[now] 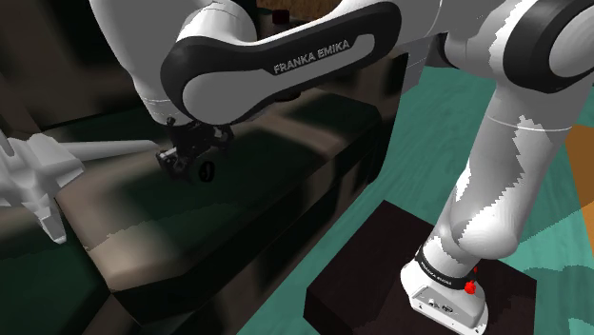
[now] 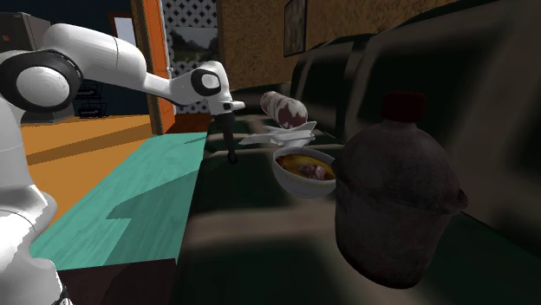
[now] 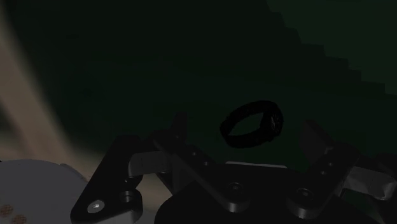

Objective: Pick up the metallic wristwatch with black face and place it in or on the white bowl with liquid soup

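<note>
Black and ring-shaped, the watch [image 3: 252, 124] shows in the wrist view between the two fingers [image 3: 180, 130] of the gripper [image 2: 231, 154]. The fingers stand apart, one on each side of the watch, and a dark gap shows between the band and each of them, so nothing is clasped. The watch sits nearer the right-hand finger than the other. Whether it rests on the dark surface behind it I cannot tell.

In the shoulder view the gripper hangs below the arm [image 1: 276, 57] over the dark sofa [image 1: 286, 162], and a small dark loop shows just under its fingertips. A white angular shape [image 1: 33, 176] lies on the sofa toward that view's left, apart from the gripper.

In the second exterior view the gripper points down at the front edge of the seat. The bowl [image 2: 299, 187], white with yellow soup and reddish pieces, stands to that view's right of the gripper, apart from it. A dark jug [image 2: 394, 208] with a red cap stands nearest the camera, just beside the bowl.
</note>
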### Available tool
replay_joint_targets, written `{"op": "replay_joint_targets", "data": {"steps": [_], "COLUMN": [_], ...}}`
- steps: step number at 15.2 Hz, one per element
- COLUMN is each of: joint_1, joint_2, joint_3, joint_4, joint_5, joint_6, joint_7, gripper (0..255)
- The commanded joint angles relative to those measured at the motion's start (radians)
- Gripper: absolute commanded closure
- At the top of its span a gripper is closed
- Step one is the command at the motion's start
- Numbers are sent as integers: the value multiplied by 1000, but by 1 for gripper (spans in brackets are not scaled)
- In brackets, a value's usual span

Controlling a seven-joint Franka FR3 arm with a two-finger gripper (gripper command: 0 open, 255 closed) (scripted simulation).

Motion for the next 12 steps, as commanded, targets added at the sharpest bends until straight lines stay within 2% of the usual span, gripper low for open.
{"op": "replay_joint_targets", "data": {"steps": [1, 8, 9, 12], "joint_1": [-4, -4, -4, -4], "joint_2": [-1, -1, -1, -1], "joint_3": [-3, -3, -3, -3], "joint_4": [-22, -22, -22, -22], "joint_5": [-1, -1, -1, -1], "joint_6": [23, 23, 23, 23], "joint_7": [1, 1, 1, 1], "gripper": [0, 0, 255, 255]}}
